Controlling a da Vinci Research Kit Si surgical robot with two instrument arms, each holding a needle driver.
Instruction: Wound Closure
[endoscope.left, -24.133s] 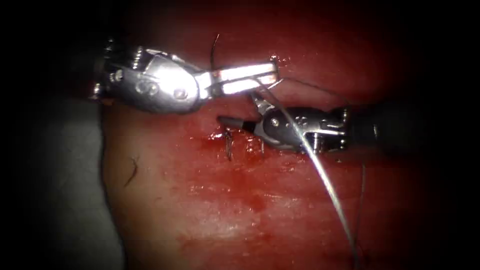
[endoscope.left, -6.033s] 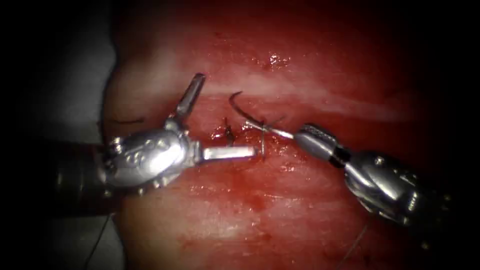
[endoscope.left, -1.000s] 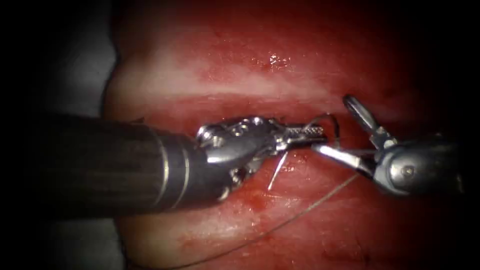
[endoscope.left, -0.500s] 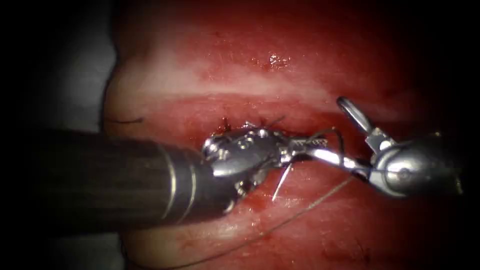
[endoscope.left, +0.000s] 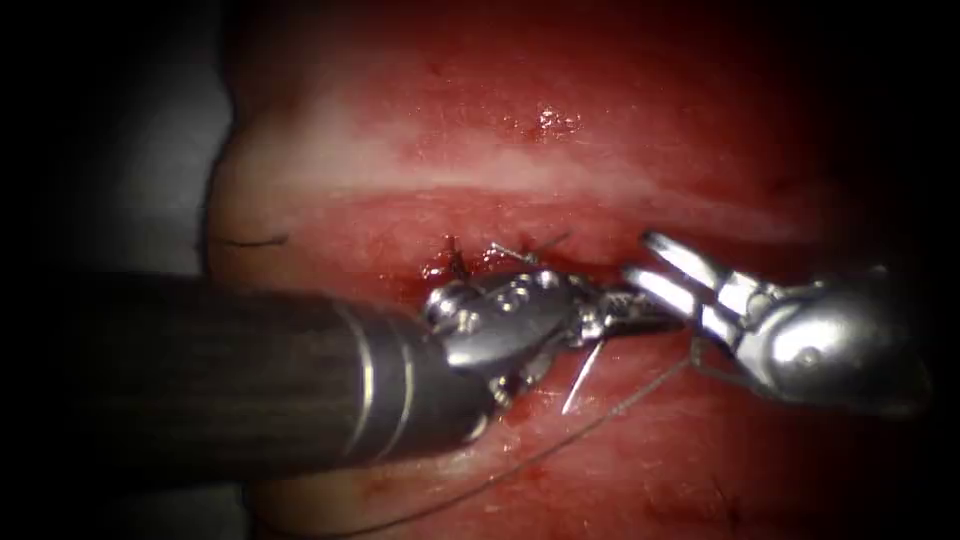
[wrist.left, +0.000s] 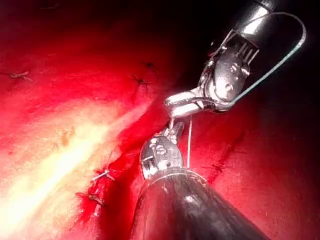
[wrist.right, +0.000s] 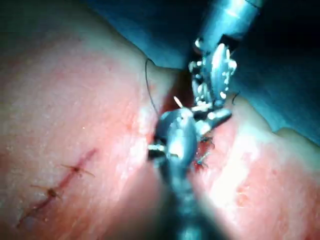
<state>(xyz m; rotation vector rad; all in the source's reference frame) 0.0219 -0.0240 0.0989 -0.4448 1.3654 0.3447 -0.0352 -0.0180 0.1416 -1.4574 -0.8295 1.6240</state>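
**Needle in the left tool, right tool's jaws closed on it too**

Your curved steel needle (endoscope.left: 582, 375) sits over the wet red pork tissue (endoscope.left: 400, 160), just right of the dark knotted stitches (endoscope.left: 455, 255) that cross the cut (endoscope.left: 480, 262). The part you can see is a bright shank that slants down and a little left from the left tool's jaws (endoscope.left: 635, 312). Its lower end looks free above the surface, though the rest of the curve is hidden behind the jaws, so I cannot say for sure that no part is in the tissue.

Your left needle driver appears clamped on the needle, somewhere along its body. The right needle driver (endoscope.left: 672, 272) is immediately to the right, with its two bright jaws nearly closed, pointing up and left and gripping the needle's curve. Both tools are actually on the needle.

The thin grey thread (endoscope.left: 520, 462) trails from under the right tool, down and left across the tissue.
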